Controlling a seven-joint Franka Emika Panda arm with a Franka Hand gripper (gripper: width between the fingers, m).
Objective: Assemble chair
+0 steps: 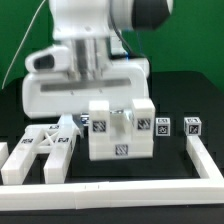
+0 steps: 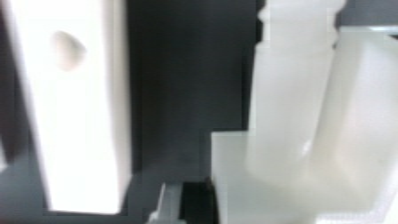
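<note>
The pincer [image 1: 85, 100] hangs low over the middle of the black desk [image 1: 170, 155], its broad white body just behind and above the chair [image 1: 120, 130]. The chair is here a blocky white cluster of joined pieces, held up off the desk by the pincer and showing several square black-and-white tags on its faces. The pincer is clamped on that cluster. Towards the exterior view's left, just beside the cluster, the cross-braced frame [image 1: 45, 150] lies flat on the desk. Towards the exterior view's right, two small tagged pieces [image 1: 163, 125] [image 1: 192, 126] stand near each other and apart from the cluster. A low white border rail [image 1: 130, 186] runs along the near edge, and another rail [image 1: 205, 160] runs down the exterior view's right side. The wrist view is filled by close white surfaces: a tall white bar [image 2: 71, 110] with an oval dimple, and a stepped white block [image 2: 311, 140], with a dark gap between them. Which part each belongs to is not clear.
</note>
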